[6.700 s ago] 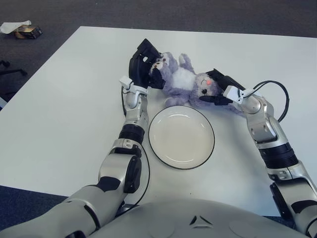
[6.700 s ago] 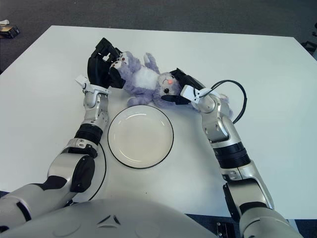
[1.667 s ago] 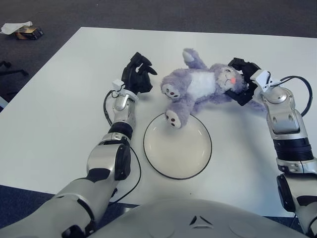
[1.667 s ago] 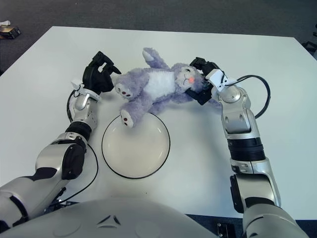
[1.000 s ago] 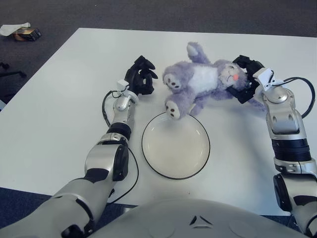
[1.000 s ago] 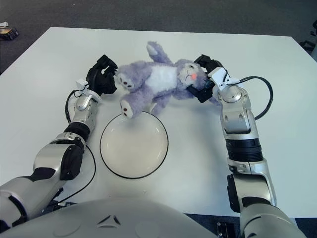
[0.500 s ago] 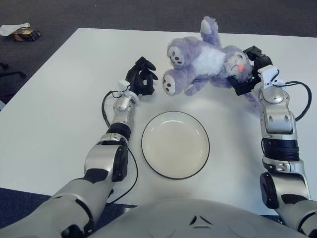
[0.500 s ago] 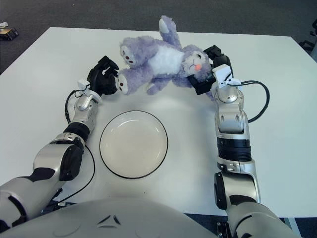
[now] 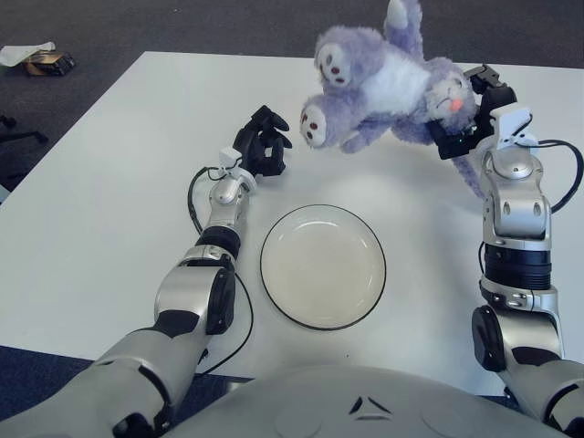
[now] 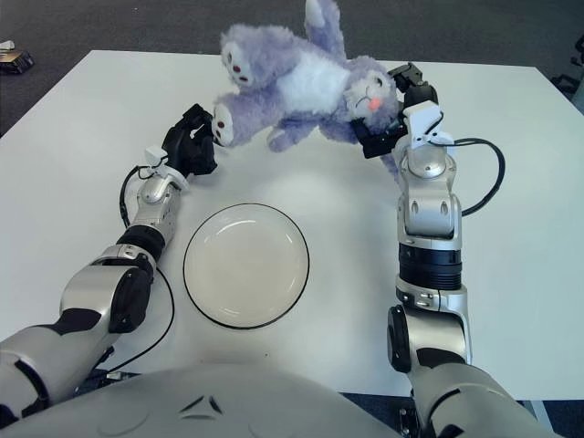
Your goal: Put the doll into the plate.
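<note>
A purple plush doll (image 9: 383,87) with a white belly hangs in the air above the table's far side, lying sideways with its feet toward the left. My right hand (image 9: 461,119) is shut on its head end, at the upper right. The white plate (image 9: 322,265) with a dark rim lies on the table below and in front of the doll, with nothing in it. My left hand (image 9: 262,151) shows left of the doll's feet, beyond the plate's left side, fingers curled and holding nothing.
The white table (image 9: 109,201) spreads wide on both sides of the plate. A black cable (image 9: 557,173) loops off my right forearm. On the dark floor at the far left lies a small box with paper (image 9: 41,57).
My right hand has lifted the doll higher and a little to the right, well off the table. The left hand has moved lower and a little sideways; the plate has shifted slightly toward me and to the left.
</note>
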